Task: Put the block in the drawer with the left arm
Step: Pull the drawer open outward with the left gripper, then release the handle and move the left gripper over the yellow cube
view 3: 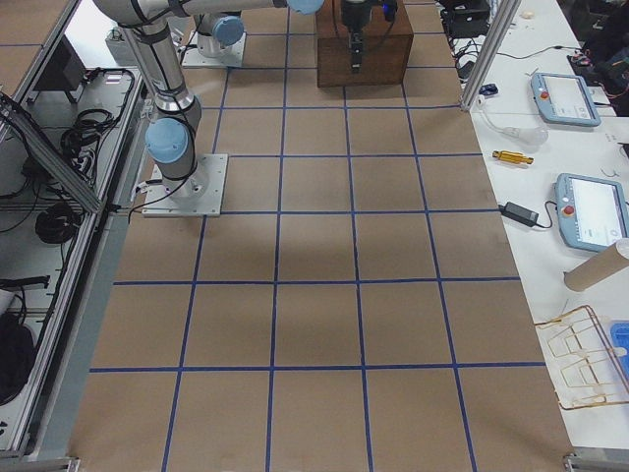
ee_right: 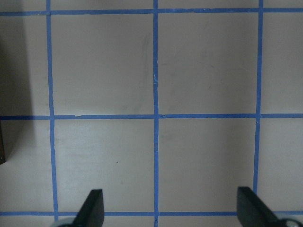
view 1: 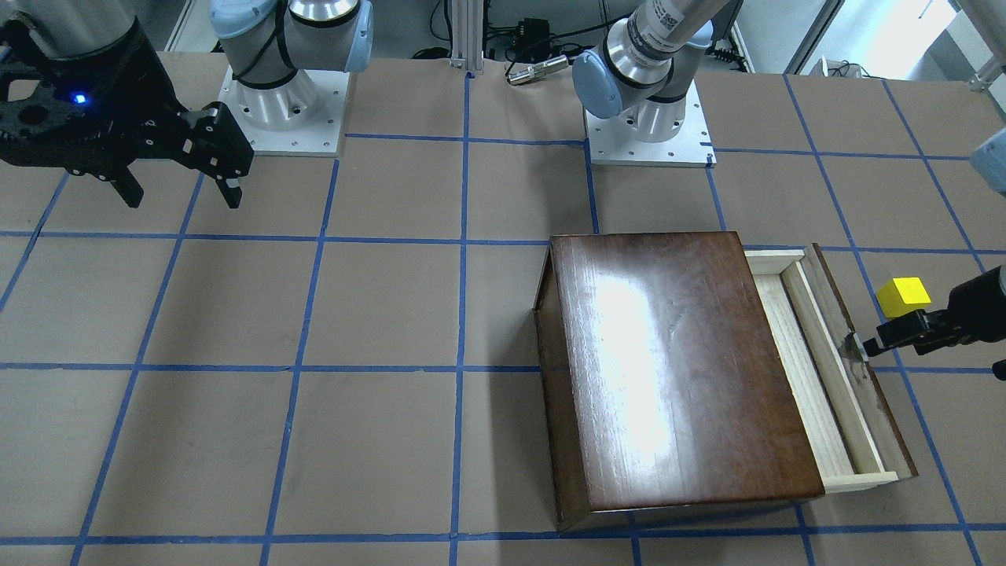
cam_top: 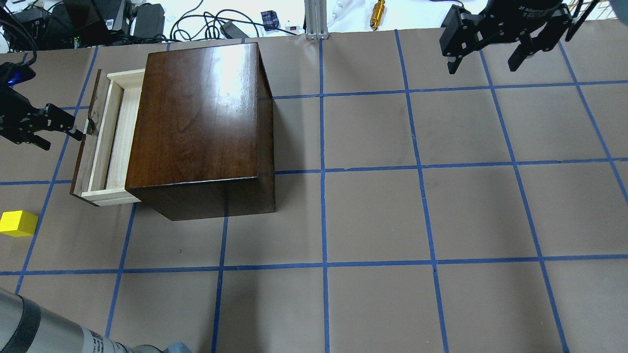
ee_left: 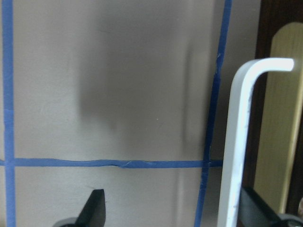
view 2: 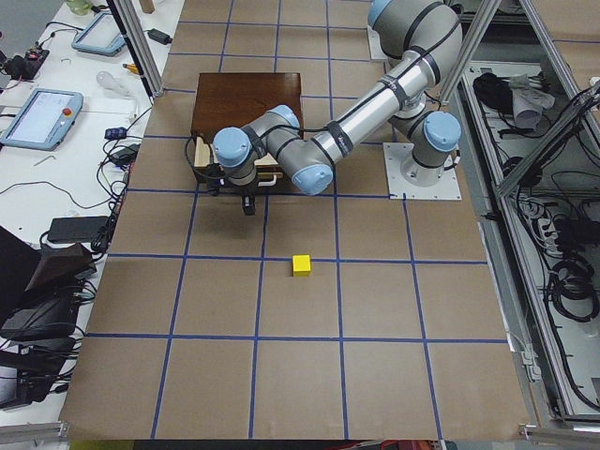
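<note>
My left gripper is spread wide, one finger seemingly just beside the handle, not pinching it. The drawer looks only part open, so I'd pull straight toward the counter's left edge, where the block lies.

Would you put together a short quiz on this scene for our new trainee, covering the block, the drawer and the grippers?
1. True or false: the yellow block lies inside the drawer.
2. The drawer is: A) shut, B) partly pulled out of the box, C) lying apart from the box.
3. Which gripper is at the drawer's handle?
Key: 1 false, it sits on the table; 2 B; 3 the left gripper.
</note>
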Available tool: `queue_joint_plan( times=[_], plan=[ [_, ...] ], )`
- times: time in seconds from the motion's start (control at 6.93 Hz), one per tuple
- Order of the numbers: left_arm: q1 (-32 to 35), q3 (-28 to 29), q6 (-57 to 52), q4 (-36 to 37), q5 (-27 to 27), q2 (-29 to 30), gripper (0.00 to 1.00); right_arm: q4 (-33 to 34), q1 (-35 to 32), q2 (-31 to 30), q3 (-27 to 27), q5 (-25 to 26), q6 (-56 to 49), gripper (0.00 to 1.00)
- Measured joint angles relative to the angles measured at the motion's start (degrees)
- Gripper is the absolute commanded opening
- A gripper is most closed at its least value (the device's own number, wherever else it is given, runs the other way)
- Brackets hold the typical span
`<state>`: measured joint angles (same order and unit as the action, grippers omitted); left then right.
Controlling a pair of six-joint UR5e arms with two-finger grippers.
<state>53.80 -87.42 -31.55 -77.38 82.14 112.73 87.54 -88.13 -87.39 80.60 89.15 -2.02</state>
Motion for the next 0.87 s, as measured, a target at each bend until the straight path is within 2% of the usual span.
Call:
queue_joint_plan(
  times=[0.43, 0.87],
  plan=[
    [-4.1, 0.3, -12.7, -0.7, 1.4, -1.6, 1.00, 0.0, 0.0, 0.0, 0.0, 0.0, 0.0, 1.00],
    [-9.2, -0.9, -36.5, -0.8, 5.8, -2.9, 1.00, 0.0, 0.0, 0.0, 0.0, 0.0, 0.0, 1.00]
  ],
)
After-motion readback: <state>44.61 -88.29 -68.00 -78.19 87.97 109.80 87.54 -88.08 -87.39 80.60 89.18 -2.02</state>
